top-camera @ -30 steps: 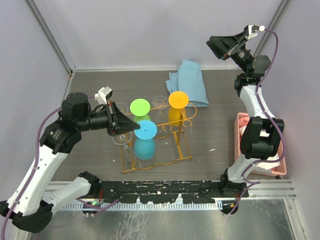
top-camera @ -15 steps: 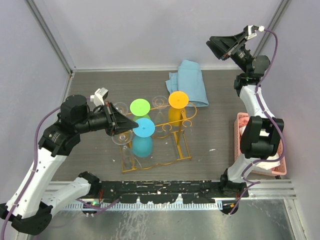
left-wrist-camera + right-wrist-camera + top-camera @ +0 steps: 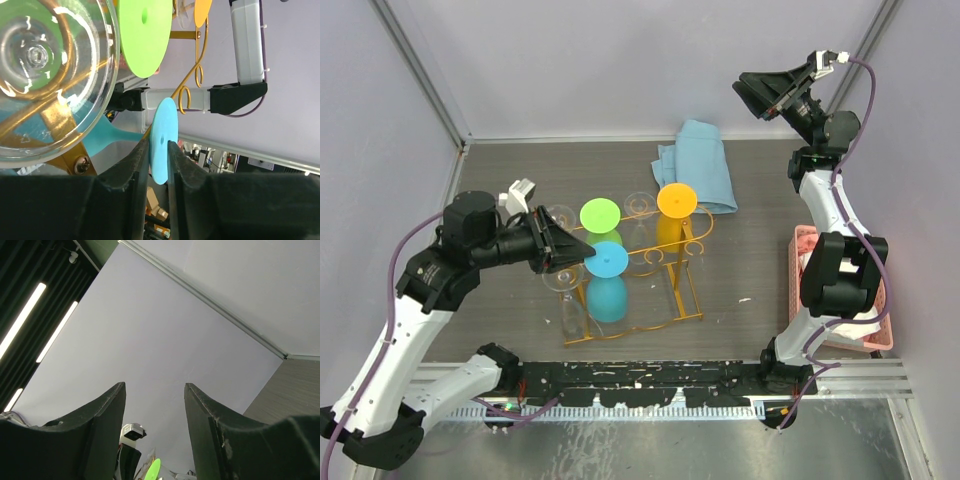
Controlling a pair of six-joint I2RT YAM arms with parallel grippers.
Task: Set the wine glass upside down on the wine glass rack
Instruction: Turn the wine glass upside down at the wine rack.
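Note:
The wine glass rack (image 3: 666, 303) is gold wire and stands mid-table. A blue wine glass (image 3: 608, 296) hangs in it upside down, foot disc (image 3: 608, 258) on top. My left gripper (image 3: 582, 258) reaches in from the left. In the left wrist view its jaws (image 3: 159, 146) straddle the blue foot disc (image 3: 163, 127) and stand slightly open: one finger touches the disc and a thin gap shows at the other. The rack's curled wire (image 3: 193, 75) runs behind. My right gripper (image 3: 752, 95) is raised high at the back right, open and empty (image 3: 154, 386).
A green-footed glass (image 3: 600, 213) and an orange-footed glass (image 3: 677, 199) hang inverted in the rack. A clear glass (image 3: 560, 276) hangs under my left wrist and looms large in the wrist view (image 3: 45, 75). A blue cloth (image 3: 700, 165) lies behind; a pink basket (image 3: 802, 240) sits right.
My left gripper's jaws have parted a little off the blue foot disc, and the arm has shifted slightly left. The right arm has not moved.

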